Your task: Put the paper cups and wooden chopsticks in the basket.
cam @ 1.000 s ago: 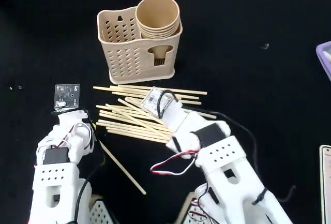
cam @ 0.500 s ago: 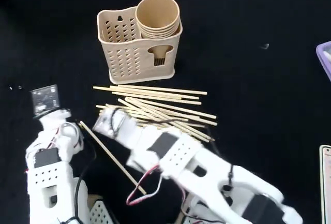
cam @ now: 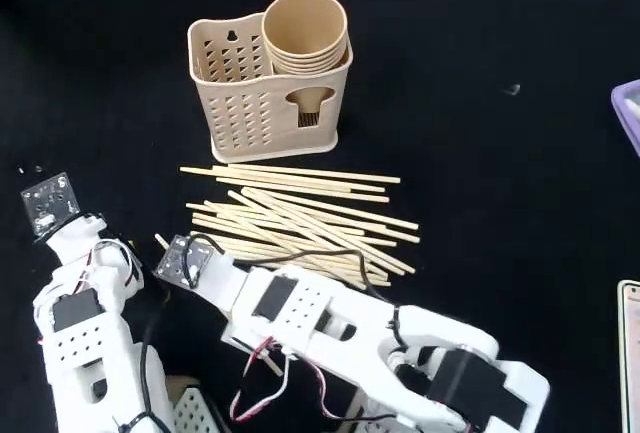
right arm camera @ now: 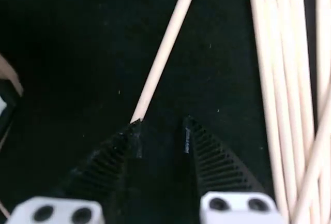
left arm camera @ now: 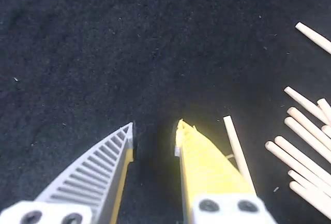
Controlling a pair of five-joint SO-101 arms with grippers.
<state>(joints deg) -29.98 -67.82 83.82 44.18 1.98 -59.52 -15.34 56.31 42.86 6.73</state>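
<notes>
Chopsticks (cam: 300,215) lie in a loose pile on the black table (cam: 500,173) just in front of the basket (cam: 240,113). One stray stick (right arm camera: 165,48) lies apart from the pile, farther from the basket. Paper cups (cam: 305,28) sit stacked in one compartment of the basket. The right gripper (right arm camera: 161,125) hangs at the stray stick's end, fingers parted and holding nothing. The left gripper (left arm camera: 154,131), also well away from the basket, is parted and empty too, with a stick end just beside its yellow finger (left arm camera: 207,167).

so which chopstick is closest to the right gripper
the single chopstick lying on its own, apart from the pile: it runs right up to a fingertip of the right gripper, while the others lie bunched together farther off
</notes>
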